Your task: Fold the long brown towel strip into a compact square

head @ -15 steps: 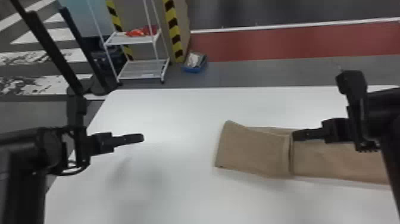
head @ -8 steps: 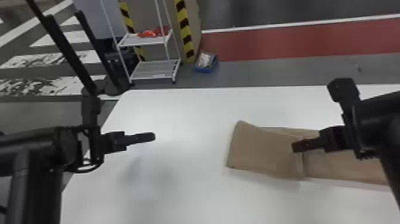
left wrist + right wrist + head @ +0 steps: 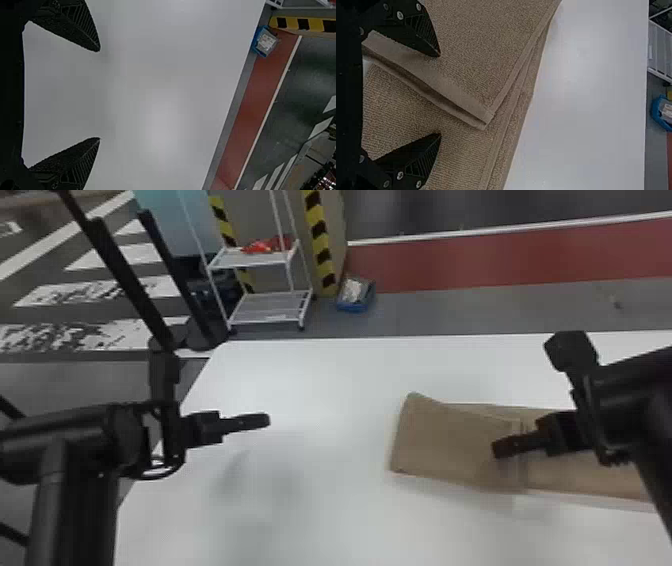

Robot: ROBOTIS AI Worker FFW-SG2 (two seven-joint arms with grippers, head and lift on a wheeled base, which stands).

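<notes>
And here's the brown towel (image 3: 450, 440) at 4 o'clock on the head view's dial, flat on the table, its folded-over end toward 9 and the single length running away toward 3. What's in the way? The right arm (image 3: 625, 405), coming in at 3 o'clock and covering part of that length. Its right gripper (image 3: 501, 448) sits over the towel near the flap's hem, fingers spread wide with nothing pinched; the right wrist view puts that layered hem (image 3: 435, 85) right between them. Whether the tips touch cloth, I can't tell!

Over at 8 o'clock, the left gripper (image 3: 262, 420) is above the tabletop, well apart from the towel, its fingers parted and empty, with the left arm (image 3: 75, 435) crossing the table's edge behind it.

Underneath it all, a smooth white table (image 3: 320, 520). Out beyond at 11 o'clock, a white wire cart (image 3: 270, 321) with something red (image 3: 260, 246) on its upper shelf; a yellow-and-black striped post (image 3: 320, 235) beside it, and a blue bin (image 3: 356, 308) on the floor at 12. Two dark uprights (image 3: 127, 285) slant across at 10 in front of white floor stripes (image 3: 95, 292), and a red floor band (image 3: 500, 260) sweeps through 2 o'clock, edged in white.
</notes>
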